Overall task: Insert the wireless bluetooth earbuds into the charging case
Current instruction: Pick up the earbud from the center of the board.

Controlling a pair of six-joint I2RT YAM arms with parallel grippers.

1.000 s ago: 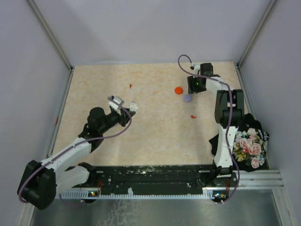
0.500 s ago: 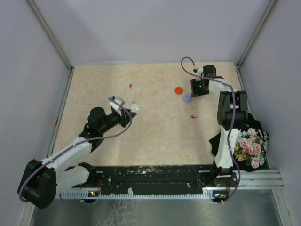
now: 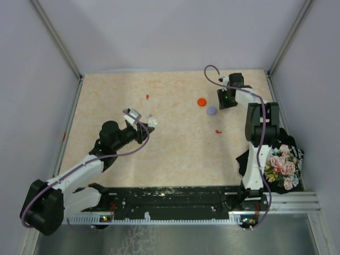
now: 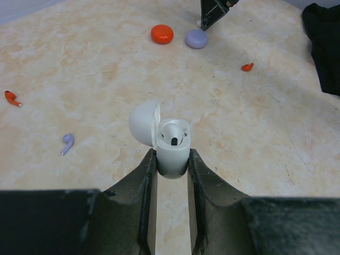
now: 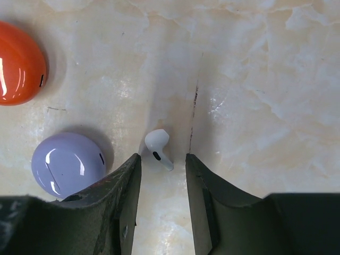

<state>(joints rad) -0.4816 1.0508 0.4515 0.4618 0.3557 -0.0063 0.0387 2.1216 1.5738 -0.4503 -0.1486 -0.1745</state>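
On the marbled table point(image 3: 175, 154), the left gripper point(image 4: 171, 158) is clamping the white charging case point(image 4: 173, 155) by its lower body. Its fingers are pressing both sides, the lid point(image 4: 142, 123) is hanging open to one side, and what looks like a seated earbud point(image 4: 172, 137) is showing in one well. Well apart from it, the right gripper point(image 5: 162, 158) is hovering low with its fingers narrowly parted and gripping nothing. They are straddling a white earbud point(image 5: 158, 146) lying on its side near a round lavender disc point(image 5: 68, 163), with a round red disc point(image 5: 18, 62) beyond. A red earbud point(image 4: 11, 98), a second red earbud point(image 4: 247, 67) and a lavender earbud point(image 4: 67, 142) are lying loose on the table.

The white earbud is probably very light, hard and glossy, so a firm pinch is likely risking a slip or a flick. A gentle hold across the rounded head looks safest, leaving the thin stem free for pointing into the empty well.
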